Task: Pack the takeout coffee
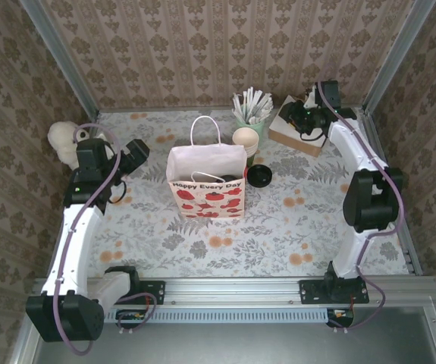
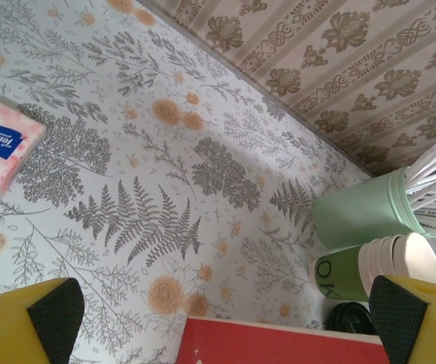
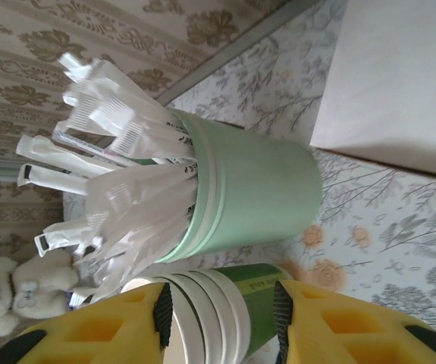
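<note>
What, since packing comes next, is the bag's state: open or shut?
Open: the bag stands upright, mouth spread, pale inside showing.

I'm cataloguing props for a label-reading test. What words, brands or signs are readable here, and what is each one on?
"Happy Every Day": front of the paper bag.
"Tempo": blue label on the pink tissue pack.
"OK", perhaps part of a longer word: side of the bright green cup.
White print on that cup in the right wrist view, and print on the stick wrappers: too small to read.
</note>
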`<move>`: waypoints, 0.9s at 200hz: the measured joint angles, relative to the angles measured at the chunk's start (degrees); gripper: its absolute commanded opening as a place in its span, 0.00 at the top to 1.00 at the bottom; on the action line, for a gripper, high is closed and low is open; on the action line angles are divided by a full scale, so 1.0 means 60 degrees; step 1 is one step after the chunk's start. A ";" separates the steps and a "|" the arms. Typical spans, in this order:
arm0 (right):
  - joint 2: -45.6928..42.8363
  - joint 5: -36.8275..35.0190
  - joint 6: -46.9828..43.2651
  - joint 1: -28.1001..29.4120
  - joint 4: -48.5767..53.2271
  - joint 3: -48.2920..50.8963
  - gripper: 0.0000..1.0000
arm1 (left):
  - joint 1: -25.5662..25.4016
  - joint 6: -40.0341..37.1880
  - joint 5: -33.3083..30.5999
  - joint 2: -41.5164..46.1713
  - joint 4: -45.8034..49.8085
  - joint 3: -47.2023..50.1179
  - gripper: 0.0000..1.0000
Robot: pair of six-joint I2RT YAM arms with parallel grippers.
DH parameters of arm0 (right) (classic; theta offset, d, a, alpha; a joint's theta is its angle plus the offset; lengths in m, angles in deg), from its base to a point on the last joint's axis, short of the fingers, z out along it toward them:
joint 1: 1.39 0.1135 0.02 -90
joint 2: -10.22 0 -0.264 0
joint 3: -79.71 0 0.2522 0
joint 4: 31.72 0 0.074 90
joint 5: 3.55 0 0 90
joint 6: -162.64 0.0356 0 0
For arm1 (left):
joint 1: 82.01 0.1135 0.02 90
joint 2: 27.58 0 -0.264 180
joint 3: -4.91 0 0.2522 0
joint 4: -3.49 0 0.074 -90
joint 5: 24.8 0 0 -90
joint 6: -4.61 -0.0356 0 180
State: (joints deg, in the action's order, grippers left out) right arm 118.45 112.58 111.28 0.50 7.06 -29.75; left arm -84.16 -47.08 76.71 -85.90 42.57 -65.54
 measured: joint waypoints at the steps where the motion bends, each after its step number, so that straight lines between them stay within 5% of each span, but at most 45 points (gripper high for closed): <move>1: 0.0026 0.0022 0.0040 0.0007 -0.0015 -0.0004 0.57 | 0.0000 0.0000 0.0000 -0.0007 -0.0007 0.0000 0.00; 180: 0.0495 0.0787 0.0696 0.0557 -0.1351 -0.0149 0.58 | 0.0029 -0.0251 0.0044 -0.0703 -0.0226 -0.0015 0.00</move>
State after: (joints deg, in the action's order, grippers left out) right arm 121.42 117.30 115.45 3.84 -1.05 -30.64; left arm -83.99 -48.59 76.97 -90.12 41.22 -65.63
